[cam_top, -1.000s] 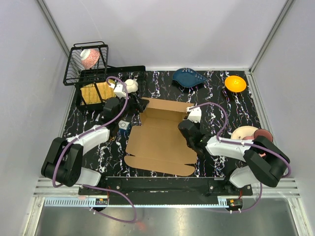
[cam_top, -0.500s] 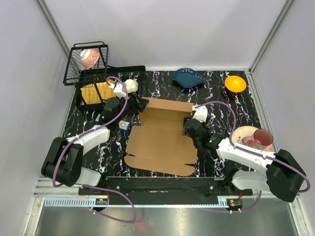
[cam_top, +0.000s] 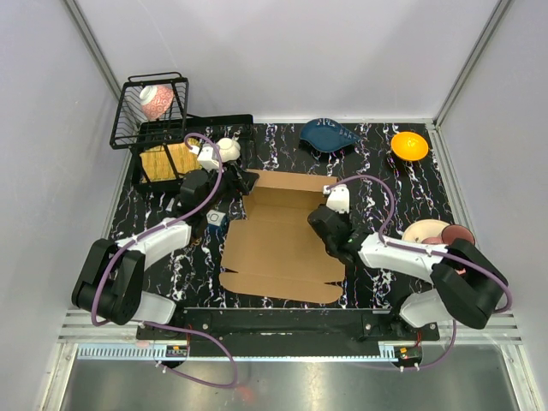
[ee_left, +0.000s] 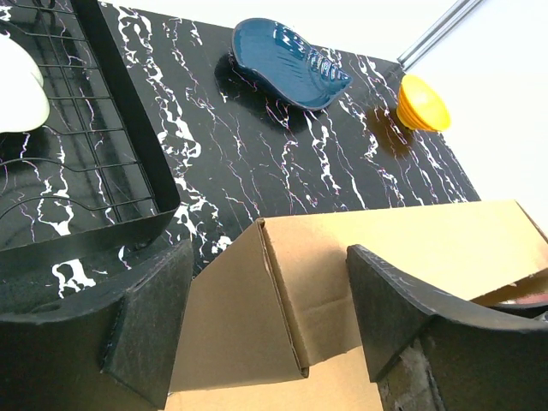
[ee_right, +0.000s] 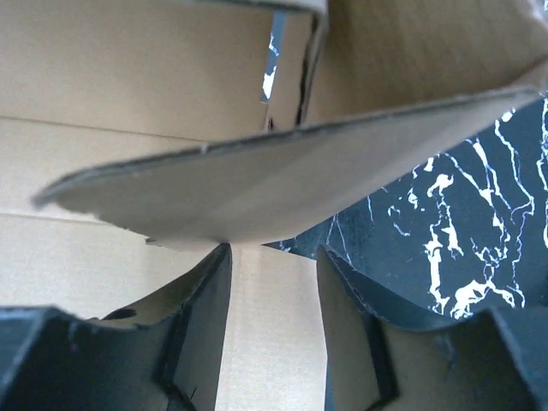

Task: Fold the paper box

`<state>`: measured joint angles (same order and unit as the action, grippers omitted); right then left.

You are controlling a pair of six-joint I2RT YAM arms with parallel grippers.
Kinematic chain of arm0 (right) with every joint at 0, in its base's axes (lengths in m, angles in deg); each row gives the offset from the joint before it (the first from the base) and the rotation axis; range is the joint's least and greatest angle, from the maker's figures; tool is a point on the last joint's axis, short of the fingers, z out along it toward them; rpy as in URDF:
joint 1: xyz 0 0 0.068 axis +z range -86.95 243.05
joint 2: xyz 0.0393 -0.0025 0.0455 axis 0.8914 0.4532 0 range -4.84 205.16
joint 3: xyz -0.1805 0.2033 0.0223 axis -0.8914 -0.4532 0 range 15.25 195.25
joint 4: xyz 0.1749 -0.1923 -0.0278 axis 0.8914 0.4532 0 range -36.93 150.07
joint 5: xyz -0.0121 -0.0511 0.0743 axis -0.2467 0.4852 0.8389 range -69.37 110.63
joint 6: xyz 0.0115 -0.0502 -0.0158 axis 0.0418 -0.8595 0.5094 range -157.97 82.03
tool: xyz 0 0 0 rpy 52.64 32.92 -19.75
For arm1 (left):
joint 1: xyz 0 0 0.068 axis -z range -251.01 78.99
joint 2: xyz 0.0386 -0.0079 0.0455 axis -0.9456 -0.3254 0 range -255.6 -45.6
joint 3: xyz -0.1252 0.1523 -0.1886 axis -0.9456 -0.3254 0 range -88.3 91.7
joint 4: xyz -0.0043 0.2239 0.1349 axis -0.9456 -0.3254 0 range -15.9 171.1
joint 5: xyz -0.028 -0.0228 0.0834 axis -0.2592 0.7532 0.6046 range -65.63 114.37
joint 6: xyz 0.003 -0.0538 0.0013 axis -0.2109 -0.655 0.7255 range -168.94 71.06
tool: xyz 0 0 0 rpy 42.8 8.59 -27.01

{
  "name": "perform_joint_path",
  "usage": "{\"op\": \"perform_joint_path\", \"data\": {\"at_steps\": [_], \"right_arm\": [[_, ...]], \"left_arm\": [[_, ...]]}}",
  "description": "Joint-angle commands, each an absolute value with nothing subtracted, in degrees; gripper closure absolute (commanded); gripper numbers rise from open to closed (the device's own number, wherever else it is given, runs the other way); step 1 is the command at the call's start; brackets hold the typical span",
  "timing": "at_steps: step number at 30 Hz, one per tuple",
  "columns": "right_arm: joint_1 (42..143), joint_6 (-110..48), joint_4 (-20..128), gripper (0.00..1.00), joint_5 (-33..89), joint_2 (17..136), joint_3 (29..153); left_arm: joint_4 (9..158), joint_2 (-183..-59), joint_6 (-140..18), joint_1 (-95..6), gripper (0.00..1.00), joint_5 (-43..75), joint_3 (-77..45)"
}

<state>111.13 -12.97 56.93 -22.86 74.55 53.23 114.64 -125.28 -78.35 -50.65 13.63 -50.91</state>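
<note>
Paper box [cam_top: 278, 248] of plain brown corrugated cardboard lies mostly flat mid-surface. Left gripper [ee_left: 270, 308], fingers wide, straddles its raised far-left flap, likely to fold it; right gripper [ee_right: 274, 317], part-open and empty, sits under the right flap.

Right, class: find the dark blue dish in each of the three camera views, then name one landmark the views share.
Top external: the dark blue dish lies at the far edge of the marbled table, right of centre, beyond the paper box.
Left wrist: upper middle, beyond the box's raised panel.
Right wrist: not in it; the box fills most of the view.
Shared landmark: the paper box.
</note>
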Motion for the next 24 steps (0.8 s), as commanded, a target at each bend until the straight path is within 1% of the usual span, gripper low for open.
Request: {"op": "perform_joint_path", "data": {"at_steps": [1, 2, 5, 9, 12, 16, 21, 24], "right_arm": [[110.16, -13.79, 47.90, 0.36, -30.08, 76.28, 54.02], [109.90, -13.71, 46.67, 0.31, -30.09, 76.71, 54.01], [108.76, -13.36, 44.11, 0.25, -29.91, 78.56, 54.80], [106.74, -12.13, 42.88, 0.23, -30.44, 80.76, 55.94], [104.37, -11.07, 40.24, 0.20, -28.69, 81.37, 55.07], [102.87, -12.12, 37.26, 0.20, -25.26, 80.68, 53.84], [102.87, -13.79, 35.05, 0.20, -24.02, 78.74, 51.82], [102.78, -14.06, 35.67, 0.20, -23.76, 78.04, 51.55]], "left_arm": [[114.06, -125.49, -76.98, -50.53, 0.26, 13.12, -51.39], [114.15, -125.58, -76.98, -50.53, 0.26, 13.03, -51.39], [113.89, -125.41, -76.72, -50.53, 0.26, 12.77, -51.47], [113.27, -124.88, -75.75, -50.53, 0.26, 13.21, -51.21], [113.01, -124.88, -75.31, -50.53, 0.26, 13.03, -51.21], [111.78, -124.44, -74.78, -50.53, 0.25, 13.64, -51.12], [111.60, -120.93, -74.96, -50.53, 0.18, 17.24, -51.73], [111.77, -117.59, -74.87, -50.53, 0.15, 20.32, -52.44]]}}
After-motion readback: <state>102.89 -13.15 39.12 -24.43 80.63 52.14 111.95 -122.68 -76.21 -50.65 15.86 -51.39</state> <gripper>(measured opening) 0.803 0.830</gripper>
